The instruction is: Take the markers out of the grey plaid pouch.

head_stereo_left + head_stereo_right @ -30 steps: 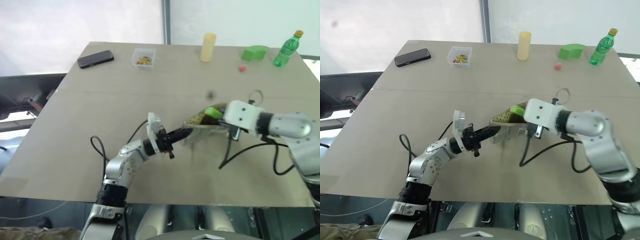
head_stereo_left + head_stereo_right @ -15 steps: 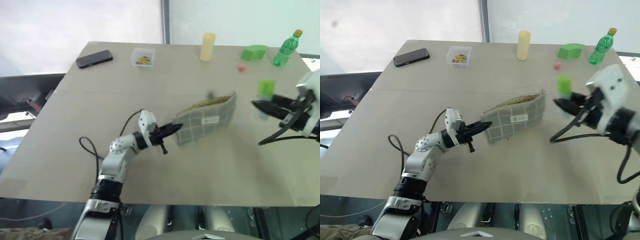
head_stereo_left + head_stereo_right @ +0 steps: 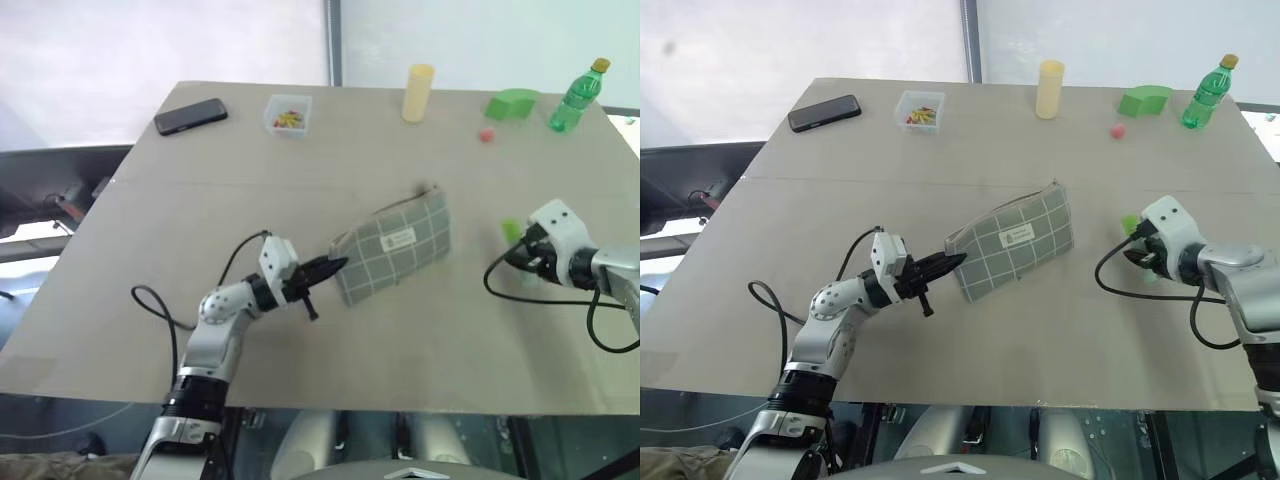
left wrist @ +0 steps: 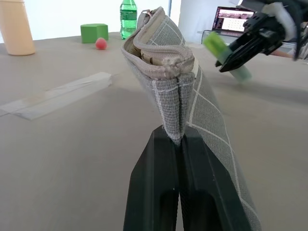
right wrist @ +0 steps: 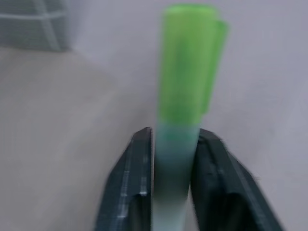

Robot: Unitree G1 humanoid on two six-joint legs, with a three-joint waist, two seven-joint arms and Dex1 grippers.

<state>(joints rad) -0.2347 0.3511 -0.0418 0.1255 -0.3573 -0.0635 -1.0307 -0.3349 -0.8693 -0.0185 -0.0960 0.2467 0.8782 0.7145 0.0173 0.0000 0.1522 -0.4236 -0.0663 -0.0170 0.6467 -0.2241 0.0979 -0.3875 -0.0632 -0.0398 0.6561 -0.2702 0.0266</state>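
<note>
The grey plaid pouch (image 3: 395,245) hangs mid-table, tilted, its upper left corner pinched in my shut left gripper (image 3: 335,266). Seen from the left wrist, the pouch (image 4: 168,62) stands up from the closed black fingers (image 4: 159,192), its zipper mouth gaping at the top. To the right, my right gripper (image 3: 515,248) holds the bright green marker (image 3: 512,231) low over the table, well apart from the pouch. The right wrist view has the marker (image 5: 190,62) clamped between the two fingers (image 5: 137,159). I cannot see inside the pouch.
Along the far edge of the table stand a black phone (image 3: 190,116), a small clear box of coloured bits (image 3: 288,115), a yellow cylinder (image 3: 417,93), a green block (image 3: 510,104), a red ball (image 3: 486,135) and a green bottle (image 3: 576,96).
My right gripper drew the green marker out of the pouch, swung it right, then lowered it towards the table. The left gripper shifted left with the pouch, which turned flatter.
</note>
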